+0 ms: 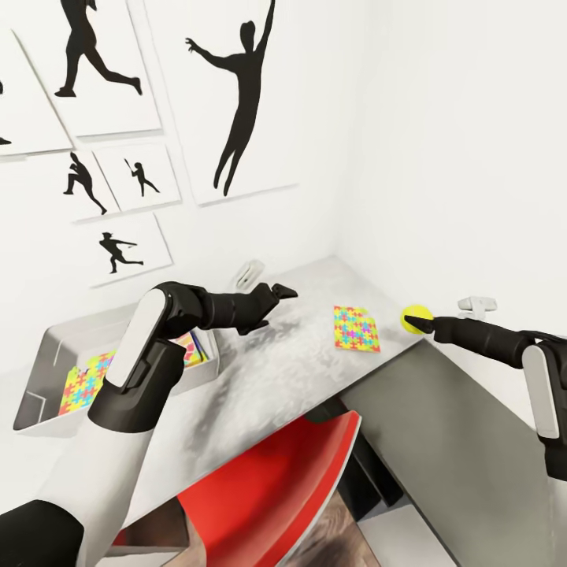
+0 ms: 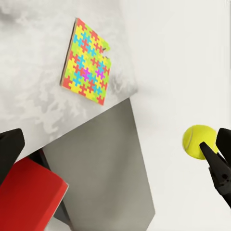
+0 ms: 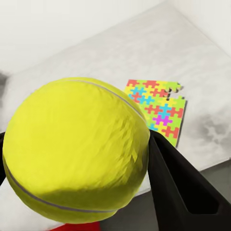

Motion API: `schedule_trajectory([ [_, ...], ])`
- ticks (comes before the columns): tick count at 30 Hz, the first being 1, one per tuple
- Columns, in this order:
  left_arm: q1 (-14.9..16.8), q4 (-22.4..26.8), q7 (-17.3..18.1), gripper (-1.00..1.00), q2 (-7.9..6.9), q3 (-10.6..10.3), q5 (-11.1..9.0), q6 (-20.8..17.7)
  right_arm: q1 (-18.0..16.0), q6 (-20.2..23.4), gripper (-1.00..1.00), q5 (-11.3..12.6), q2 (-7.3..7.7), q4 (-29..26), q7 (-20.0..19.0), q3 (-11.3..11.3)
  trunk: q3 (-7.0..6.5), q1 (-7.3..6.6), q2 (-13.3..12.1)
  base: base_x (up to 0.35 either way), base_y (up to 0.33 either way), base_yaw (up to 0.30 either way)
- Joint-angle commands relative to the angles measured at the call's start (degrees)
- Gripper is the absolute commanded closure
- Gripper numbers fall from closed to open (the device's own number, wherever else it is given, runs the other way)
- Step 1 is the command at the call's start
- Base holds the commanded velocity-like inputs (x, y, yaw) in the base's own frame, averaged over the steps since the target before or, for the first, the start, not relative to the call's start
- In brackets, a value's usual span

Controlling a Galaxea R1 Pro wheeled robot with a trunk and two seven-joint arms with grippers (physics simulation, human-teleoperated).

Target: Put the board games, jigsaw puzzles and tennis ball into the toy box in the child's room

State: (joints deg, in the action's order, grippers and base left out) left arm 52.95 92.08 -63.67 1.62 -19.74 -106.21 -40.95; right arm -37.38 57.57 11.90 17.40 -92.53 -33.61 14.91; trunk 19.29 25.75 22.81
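White-walled corner with silhouette prints, a marbled desk and a red chair.

Two plain white walls (image 1: pixel 441 157) meet in a corner right of centre in the head view, evenly lit with soft shadows. The upper left holds white rectangular prints of black athlete silhouettes (image 1: pixel 236 94), hung tilted in the frame: a runner, a leaping figure, smaller batting and throwing poses. Below them a long pale grey marbled desk top (image 1: pixel 291 354) crosses the middle, its smooth grey side panel (image 1: pixel 441 449) dropping at lower right. A glossy red chair (image 1: pixel 268 488) sits at bottom centre over wood plank floor (image 1: pixel 346 543).
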Motion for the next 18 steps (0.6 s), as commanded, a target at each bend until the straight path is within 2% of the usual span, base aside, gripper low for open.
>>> schedule_trajectory([
  [1,0.0,0.0,-0.4,-1.00,0.00,0.1,-0.4,-0.2,-0.1,0.4,1.00,0.2,0.01,0.0,-0.2,0.1,0.01,0.04,0.1,0.000,0.000,-0.006],
  [8,-0.3,0.0,-0.2,-1.00,-0.03,0.0,-0.4,-0.3,-0.1,0.4,1.00,0.2,0.00,0.0,-0.5,0.2,-0.63,0.04,0.1,0.000,0.000,-0.003],
  [14,-2.3,0.0,-0.2,-1.00,-0.08,0.1,-0.4,-0.2,0.0,0.4,1.00,0.2,-0.06,0.0,-0.6,0.2,-1.17,0.04,0.1,-0.007,0.001,0.000],
  [18,-2.8,0.0,-0.1,-1.00,-0.17,0.1,-0.3,-0.2,0.0,0.4,1.00,0.2,-0.08,0.0,-0.6,0.2,-1.54,0.04,0.1,-0.150,0.077,0.000],
])
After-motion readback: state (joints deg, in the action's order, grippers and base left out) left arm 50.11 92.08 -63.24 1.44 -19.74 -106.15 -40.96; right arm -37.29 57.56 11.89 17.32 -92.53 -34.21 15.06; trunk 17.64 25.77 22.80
